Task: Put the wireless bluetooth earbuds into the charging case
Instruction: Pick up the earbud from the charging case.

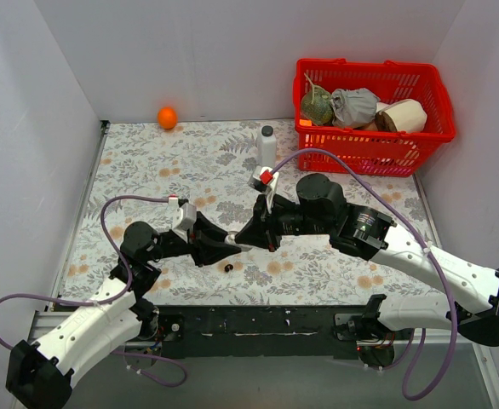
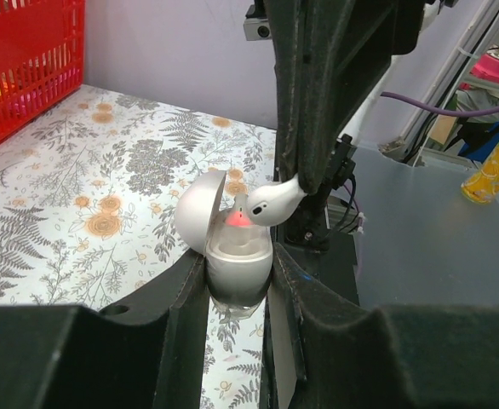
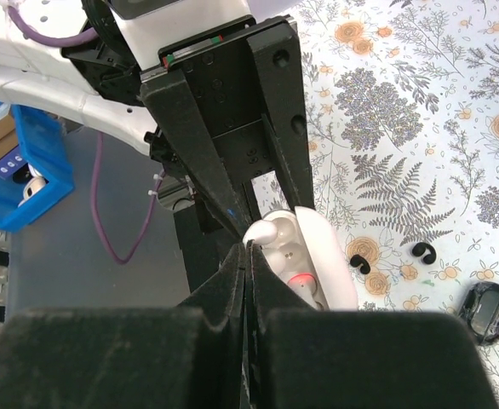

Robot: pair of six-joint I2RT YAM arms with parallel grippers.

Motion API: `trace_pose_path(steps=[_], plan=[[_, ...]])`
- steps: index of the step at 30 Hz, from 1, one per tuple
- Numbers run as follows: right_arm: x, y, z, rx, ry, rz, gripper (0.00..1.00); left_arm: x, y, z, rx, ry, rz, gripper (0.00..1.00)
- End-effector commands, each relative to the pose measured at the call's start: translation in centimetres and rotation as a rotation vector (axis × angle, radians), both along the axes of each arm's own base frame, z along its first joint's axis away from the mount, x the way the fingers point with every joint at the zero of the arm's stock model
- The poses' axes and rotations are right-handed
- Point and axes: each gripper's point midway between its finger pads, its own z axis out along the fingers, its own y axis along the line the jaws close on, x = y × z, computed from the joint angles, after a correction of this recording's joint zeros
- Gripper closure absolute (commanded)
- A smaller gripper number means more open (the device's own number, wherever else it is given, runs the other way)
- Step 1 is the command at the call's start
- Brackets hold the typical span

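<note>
From above, shows both hands meeting tip to tip in the middle of the flowered tabletop (image 1: 147,162), the left hand (image 1: 226,244) reaching in from the left and the right hand (image 1: 248,237) from the right. Too small there to tell what sits between them. Gives, in this view alone, a red basket (image 1: 360,141) at the far right corner, an orange (image 1: 167,117) by the back wall, a white bottle (image 1: 267,146) behind the hands and a dark speck (image 1: 228,267) just nearer than them, too small to name.

From the left wrist, makes the grip plain. Has the left hand (image 2: 238,285) closed on the lower half of the white case (image 2: 232,256), a finger on each side. Holds it upright, with the lid (image 2: 200,209) swung open to the left. Shows the right hand's fingers (image 2: 305,111) hanging in from the top edge, pinched on the stem of a white earbud (image 2: 272,203). Has its bud end tipped down at the mouth of the case, against an orange-red glow, not down in the socket.

From the right wrist, looks along the right hand (image 3: 247,256), shut to a hairline, with the earbud (image 3: 271,228) at its tip and the case (image 3: 330,264) just beyond. Adds what neither other view has: two black curled bits (image 3: 360,265) and a glossy black pebble (image 3: 486,311) lying on the tabletop beside the case, and a blue box (image 3: 28,162) off to the left.
</note>
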Motion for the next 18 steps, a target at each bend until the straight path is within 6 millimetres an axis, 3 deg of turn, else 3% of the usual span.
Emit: trace_pose_path(steps=[1, 18], plan=[[0.1, 0.2, 0.8, 0.03, -0.026, 0.02, 0.99, -1.0, 0.2, 0.7, -0.024, -0.078, -0.034, 1.0], [-1.3, 0.5, 0.4, 0.009, -0.001, 0.116, 0.99, -1.3, 0.3, 1.0, -0.033, -0.119, -0.046, 1.0]])
